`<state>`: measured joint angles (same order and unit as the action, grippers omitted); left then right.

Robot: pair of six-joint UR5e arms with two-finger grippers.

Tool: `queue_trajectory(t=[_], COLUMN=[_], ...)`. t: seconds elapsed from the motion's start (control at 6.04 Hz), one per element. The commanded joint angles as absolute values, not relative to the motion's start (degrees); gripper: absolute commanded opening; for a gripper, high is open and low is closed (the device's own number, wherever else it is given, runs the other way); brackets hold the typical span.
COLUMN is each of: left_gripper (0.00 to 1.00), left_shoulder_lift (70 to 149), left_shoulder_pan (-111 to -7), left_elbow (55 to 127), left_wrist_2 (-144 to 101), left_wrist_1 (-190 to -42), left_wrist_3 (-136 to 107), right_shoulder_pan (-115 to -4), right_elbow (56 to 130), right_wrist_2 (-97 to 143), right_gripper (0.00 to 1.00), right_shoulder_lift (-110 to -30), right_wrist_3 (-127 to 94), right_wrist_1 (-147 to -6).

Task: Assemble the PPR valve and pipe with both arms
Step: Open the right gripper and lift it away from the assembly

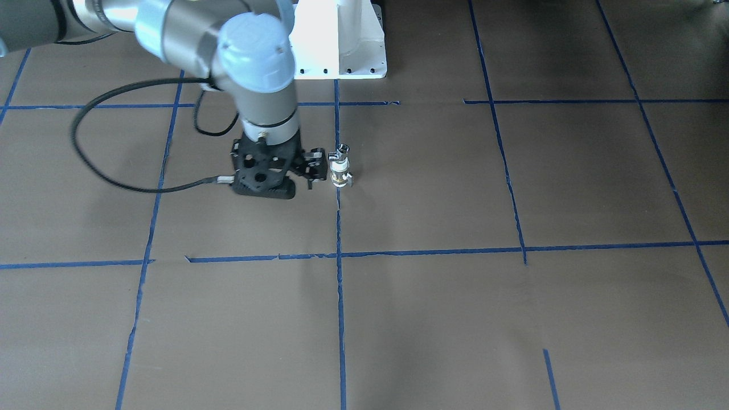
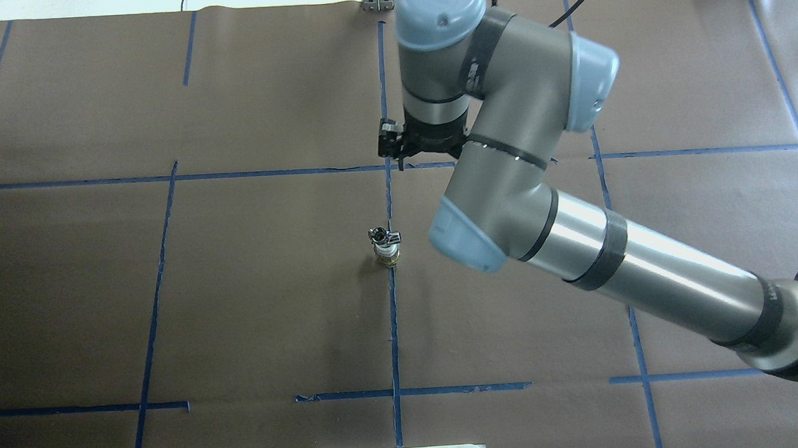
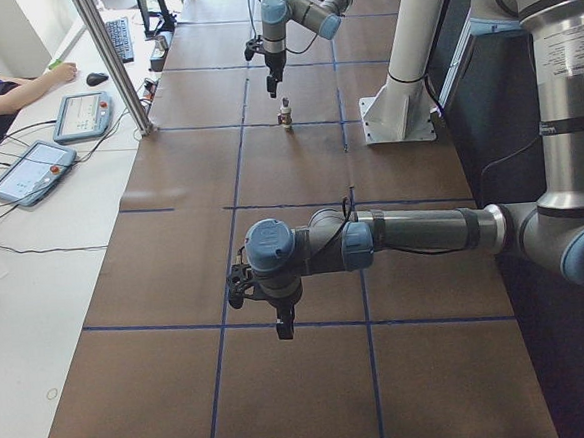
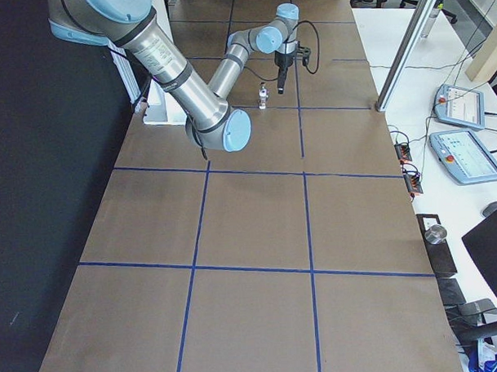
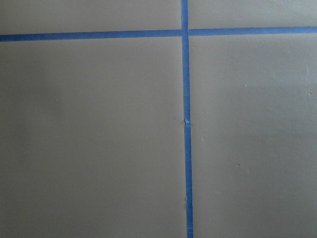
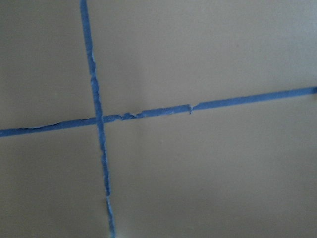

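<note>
Table (image 2: 239, 294): brown paper, blue tape (image 2: 394, 320) grid; white desk (image 3: 33, 237) alongside. Valve (image 1: 340, 173): upright at centre, pipe (image 1: 342, 151) on top. My right pincer (image 1: 266, 188): near it; left pincer (image 3: 284, 328): well apart. Spread of both: cannot tell.

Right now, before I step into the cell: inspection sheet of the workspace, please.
Surface: table covered in brown paper, with a blue tape grid torn in spots.
Job's things: valve upright on a tape line, metal tee on top of it.
Clutter: nothing seen.
Grippers: right gripper beside the valve, apart from it; cannot tell if jaws are open or shut. Left gripper over bare paper, far from the parts; cannot tell jaws.
Cables: black cable loops off the right wrist over the paper.
Surroundings: white pedestal; operator's arm and control tablets on the side desk.
</note>
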<state>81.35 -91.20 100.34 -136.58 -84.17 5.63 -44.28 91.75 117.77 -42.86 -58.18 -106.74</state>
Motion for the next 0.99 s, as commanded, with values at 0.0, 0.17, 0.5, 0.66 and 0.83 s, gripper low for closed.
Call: queue_trajectory(t=[0.0, 0.17, 0.5, 0.66, 0.83], left_gripper=[1.0, 1.0, 1.0, 1.0, 1.0], left_shoulder_lift=[82.3, 82.4, 82.4, 82.4, 82.4], left_shoulder_pan=[-91.1, -91.1, -91.1, -91.1, -91.1], left_elbow=[100.2, 100.4, 100.5, 100.5, 100.5], left_wrist_2=[-136.6, -136.6, -136.6, -136.5, -136.5], left_wrist_1=[-84.1, -84.2, -85.8, -85.8, -85.8], left_wrist_3=[5.3, 5.4, 5.3, 5.3, 5.4], right_shoulder_pan=[-56.1, -62.9, -72.5, -77.2, -83.0], right_elbow=[91.4, 91.7, 92.0, 92.1, 91.9], right_wrist_2=[124.0, 125.2, 125.7, 127.5, 130.0], right_gripper=[1.0, 1.0, 1.0, 1.0, 1.0], right_shoulder_lift=[-52.0, -57.7, -67.5, -72.5, -77.1], right_wrist_3=[-34.6, -22.0, -2.2, 5.1, 13.2], right_wrist_1=[-106.6, -106.5, -106.3, -106.2, -105.4])
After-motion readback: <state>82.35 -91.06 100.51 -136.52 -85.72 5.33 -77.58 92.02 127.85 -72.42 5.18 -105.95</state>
